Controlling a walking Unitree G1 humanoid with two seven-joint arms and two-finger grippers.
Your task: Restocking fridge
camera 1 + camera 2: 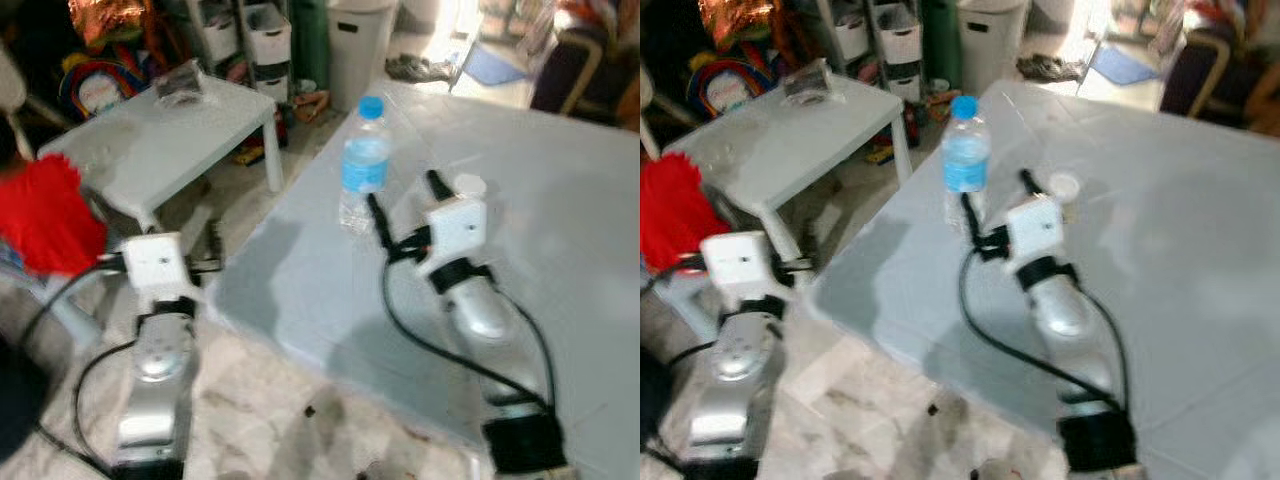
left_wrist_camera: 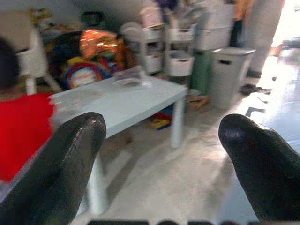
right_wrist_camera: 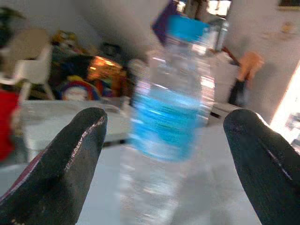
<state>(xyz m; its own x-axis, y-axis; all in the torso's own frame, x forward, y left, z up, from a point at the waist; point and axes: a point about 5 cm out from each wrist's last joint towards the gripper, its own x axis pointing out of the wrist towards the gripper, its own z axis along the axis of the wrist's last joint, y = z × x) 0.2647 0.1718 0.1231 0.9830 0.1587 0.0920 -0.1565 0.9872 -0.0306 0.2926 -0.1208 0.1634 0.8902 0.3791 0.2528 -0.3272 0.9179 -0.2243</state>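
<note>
clear water bottle (image 1: 364,165), blue cap, upright on table (image 1: 560,200)

A pale grey tabletop (image 1: 560,230) carries a clear water bottle (image 1: 363,165) with a blue cap and label, standing upright just ahead of the right arm's parted jaws, and a small white round thing (image 1: 470,185) lies beside those jaws on their outer side. Ahead of the left arm's jaws, well apart across a pale marbled floor (image 1: 250,430), a low white tabletop (image 1: 150,140) holds a crumpled clear wrapper (image 1: 180,82).
</note>
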